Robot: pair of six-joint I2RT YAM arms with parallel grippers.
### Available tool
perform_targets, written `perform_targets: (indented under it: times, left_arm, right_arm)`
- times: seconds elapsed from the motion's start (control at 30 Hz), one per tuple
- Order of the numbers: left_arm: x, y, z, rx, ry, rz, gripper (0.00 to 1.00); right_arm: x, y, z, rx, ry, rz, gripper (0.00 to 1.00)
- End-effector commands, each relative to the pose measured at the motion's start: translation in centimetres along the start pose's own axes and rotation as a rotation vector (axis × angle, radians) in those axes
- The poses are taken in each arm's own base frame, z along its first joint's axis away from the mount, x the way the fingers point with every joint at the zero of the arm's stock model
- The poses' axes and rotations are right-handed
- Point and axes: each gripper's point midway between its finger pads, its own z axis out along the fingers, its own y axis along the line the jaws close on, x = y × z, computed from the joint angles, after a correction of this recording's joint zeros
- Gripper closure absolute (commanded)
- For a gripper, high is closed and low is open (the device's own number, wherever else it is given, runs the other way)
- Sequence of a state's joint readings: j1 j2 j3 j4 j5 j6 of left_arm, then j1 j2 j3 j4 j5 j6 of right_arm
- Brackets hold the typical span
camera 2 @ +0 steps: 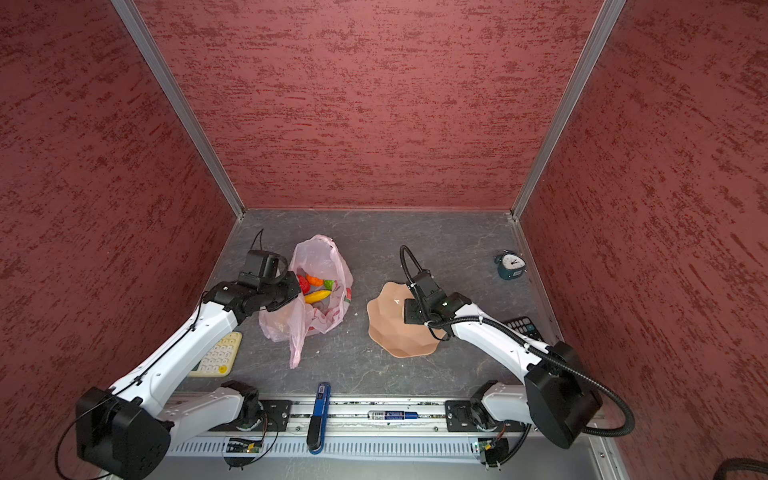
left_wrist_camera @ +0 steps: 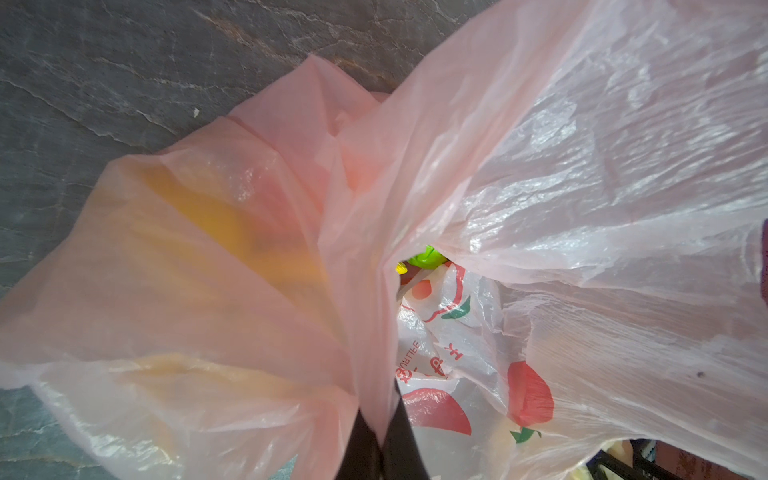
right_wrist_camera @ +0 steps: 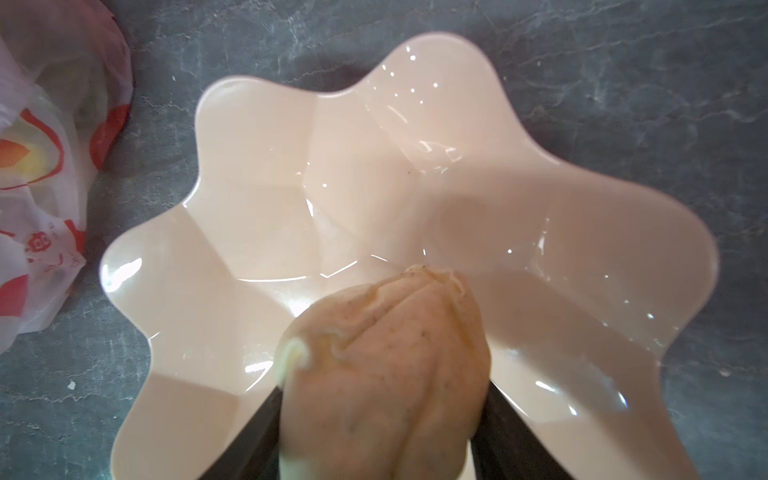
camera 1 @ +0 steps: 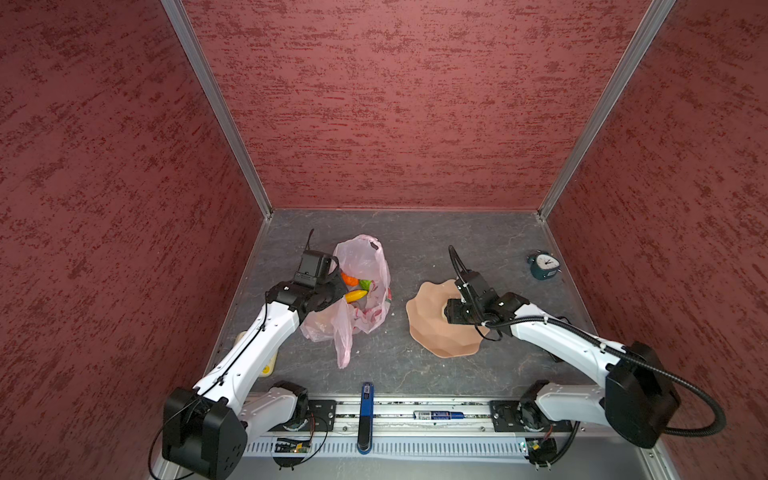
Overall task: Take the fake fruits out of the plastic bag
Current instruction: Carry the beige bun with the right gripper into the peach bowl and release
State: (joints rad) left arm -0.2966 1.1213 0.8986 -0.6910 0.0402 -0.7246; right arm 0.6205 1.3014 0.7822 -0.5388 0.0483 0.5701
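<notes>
Bare tabletop lies open between the plastic bag and the dish (clock well apart).

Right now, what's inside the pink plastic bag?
The plastic bag shows a yellow banana, orange piece, green piece and red piece. Anything deeper is hidden by film.

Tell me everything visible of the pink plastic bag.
The plastic bag is thin, translucent pink film, crinkled, printed with red fruit and lettering. It lies on the grey table, left of the peach dish and apart from it. The left gripper is shut on a fold of its rim, holding the mouth open. One loop handle trails toward the front. Inside show a banana, an orange piece, a green piece and a red piece.
</notes>
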Motion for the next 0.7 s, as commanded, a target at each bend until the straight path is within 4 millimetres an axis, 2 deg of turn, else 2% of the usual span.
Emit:
perform_targets:
  times: [0.0,0.2,0.27,0.33,0.43,0.53,0.57,0.67]
  left_arm:
    - [-0.3,-0.1,-0.4,0.005,-0.007,0.006,1.0]
    - [-0.1,-0.1,0.0,0.003,0.005,0.006,1.0]
    - [0.0,-0.1,0.1,0.004,0.007,0.005,1.0]
    - [0.1,0.0,0.2,0.005,0.008,0.002,1.0]
    - [0.2,0.1,0.2,0.006,0.01,0.003,1.0]
    - [0.2,0.1,0.0,0.008,0.008,0.006,1.0]
    - [0.2,0.1,-0.1,0.008,0.009,0.009,1.0]
    - [0.7,0.0,-0.6,0.011,0.037,0.027,1.0]
  right_arm:
    - [-0.2,0.0,0.7,-0.008,-0.007,0.027,0.59]
    - [0.4,-0.4,2.0,0.01,0.023,0.025,0.53]
    - [0.7,-0.4,2.5,0.015,0.036,0.023,0.45]
    - [1.0,-0.5,3.0,0.019,0.054,0.019,0.33]
    - [1.1,-0.4,3.3,0.016,0.06,0.019,0.21]
    - [0.7,-0.1,3.0,0.005,0.047,0.015,0.14]
    - [0.6,0.0,2.8,0.003,0.042,0.011,0.09]
    - [-0.4,0.7,1.7,-0.02,0.02,-0.002,0.04]
